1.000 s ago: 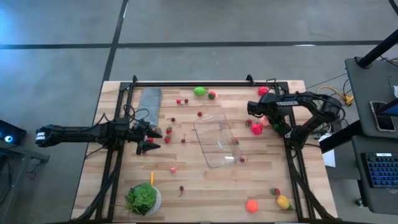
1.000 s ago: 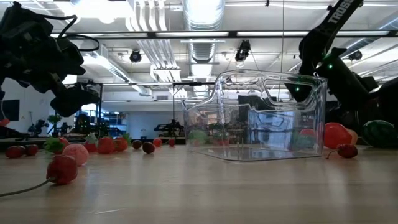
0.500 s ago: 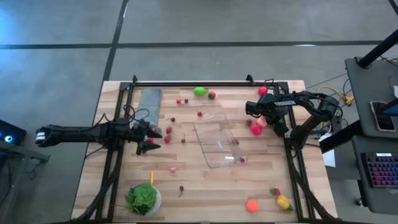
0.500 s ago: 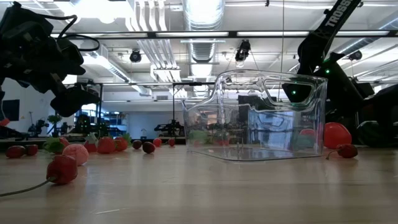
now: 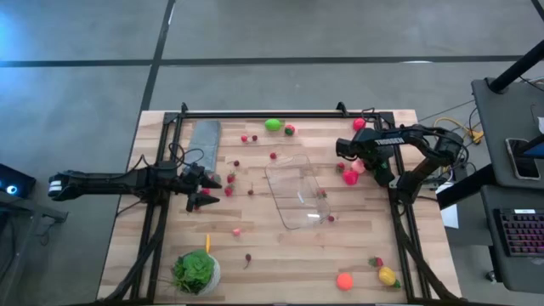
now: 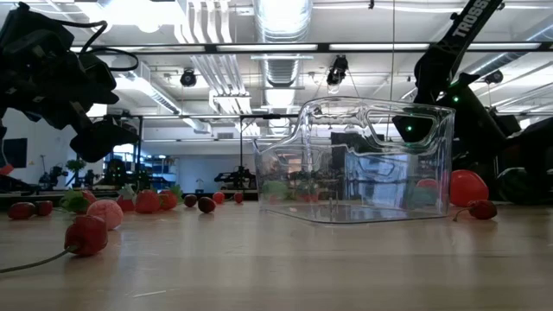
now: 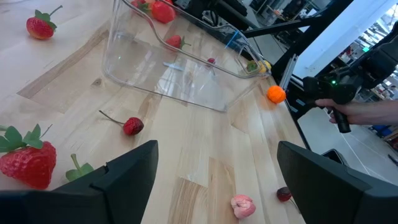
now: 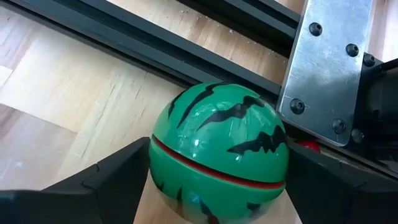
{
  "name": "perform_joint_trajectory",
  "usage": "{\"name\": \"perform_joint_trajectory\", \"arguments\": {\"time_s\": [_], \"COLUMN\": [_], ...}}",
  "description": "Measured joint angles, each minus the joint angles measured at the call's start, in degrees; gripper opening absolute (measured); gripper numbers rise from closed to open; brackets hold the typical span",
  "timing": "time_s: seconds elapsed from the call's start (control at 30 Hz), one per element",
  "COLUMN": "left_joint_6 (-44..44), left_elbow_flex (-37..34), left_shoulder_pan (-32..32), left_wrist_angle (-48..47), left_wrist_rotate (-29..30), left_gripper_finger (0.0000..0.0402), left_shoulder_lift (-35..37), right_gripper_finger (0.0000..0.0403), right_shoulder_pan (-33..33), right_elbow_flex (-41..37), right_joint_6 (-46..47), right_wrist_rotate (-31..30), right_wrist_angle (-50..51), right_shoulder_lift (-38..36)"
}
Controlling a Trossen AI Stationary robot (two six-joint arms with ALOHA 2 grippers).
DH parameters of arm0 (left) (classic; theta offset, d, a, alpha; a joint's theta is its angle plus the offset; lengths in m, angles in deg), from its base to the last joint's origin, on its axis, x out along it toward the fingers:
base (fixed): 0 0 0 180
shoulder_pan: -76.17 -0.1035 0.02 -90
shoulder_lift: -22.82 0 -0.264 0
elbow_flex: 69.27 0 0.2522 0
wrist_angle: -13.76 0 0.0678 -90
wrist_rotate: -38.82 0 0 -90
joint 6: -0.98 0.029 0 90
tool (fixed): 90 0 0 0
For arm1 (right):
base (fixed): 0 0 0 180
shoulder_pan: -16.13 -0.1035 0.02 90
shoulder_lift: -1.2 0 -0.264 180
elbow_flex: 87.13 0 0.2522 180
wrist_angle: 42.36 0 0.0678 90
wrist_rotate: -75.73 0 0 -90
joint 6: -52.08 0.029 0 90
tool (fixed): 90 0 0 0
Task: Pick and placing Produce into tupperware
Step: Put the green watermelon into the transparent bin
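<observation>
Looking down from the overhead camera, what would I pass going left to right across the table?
Left gripper → leafy green head in a white bowl → green fruit → clear tub → orange fruit → yellow fruit.

Tupperware (image 5: 297,197) at table (image 5: 280,272) centre, berries (image 5: 230,179) scattered to its left, cloth (image 5: 204,143) beyond them. Leafy head in bowl (image 5: 196,271) at the near left corner. Melon (image 8: 219,154) between right gripper's (image 5: 350,151) spread fingers, beside the right frame rail (image 8: 186,59).
</observation>
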Motion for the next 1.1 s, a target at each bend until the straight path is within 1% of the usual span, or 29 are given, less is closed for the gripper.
{"name": "perform_joint_trajectory", "arguments": {"time_s": [0.1,0.23,0.27,0.43,0.6,0.67,0.83,1.0,1.1], "left_joint_6": [0.00,0.00,0.00,0.00,0.00,0.00,0.00,0.00,0.00], "left_elbow_flex": [0.00,0.00,0.00,0.00,0.00,0.00,0.00,0.00,0.00], "left_shoulder_pan": [0.00,-0.01,-0.01,-0.01,0.00,0.00,-0.01,0.01,-0.01], "left_wrist_angle": [-0.01,-0.01,0.01,-0.01,0.00,0.02,-0.01,0.01,0.02], "left_wrist_rotate": [0.01,0.00,0.00,0.00,0.00,0.01,0.00,0.02,0.02], "left_gripper_finger": [0.0314,0.0314,0.0314,0.0314,0.0314,0.0314,0.0314,0.0314,0.0314], "left_shoulder_lift": [0.00,-0.02,-0.02,-0.02,-0.02,-0.02,-0.02,-0.02,-0.02], "right_gripper_finger": [0.0314,0.0272,0.0270,0.0271,0.0308,0.0303,0.0270,0.0270,0.0282], "right_shoulder_pan": [0.00,-0.02,-0.02,-0.02,-0.02,0.00,-0.01,-0.02,-0.13], "right_elbow_flex": [0.00,0.00,0.00,0.00,0.35,0.88,2.76,5.19,7.88], "right_joint_6": [-0.27,-0.27,-0.30,-0.44,-1.51,-2.86,-5.68,-9.48,-14.10], "right_wrist_rotate": [0.11,0.12,0.11,0.04,0.21,0.17,-0.17,-0.29,-2.13], "right_wrist_angle": [-0.11,-0.26,-0.27,-0.31,-0.35,-0.35,-0.35,-0.37,-0.40], "right_shoulder_lift": [0.00,0.02,0.02,0.00,-0.38,-0.39,-0.39,-0.42,-0.72]}}
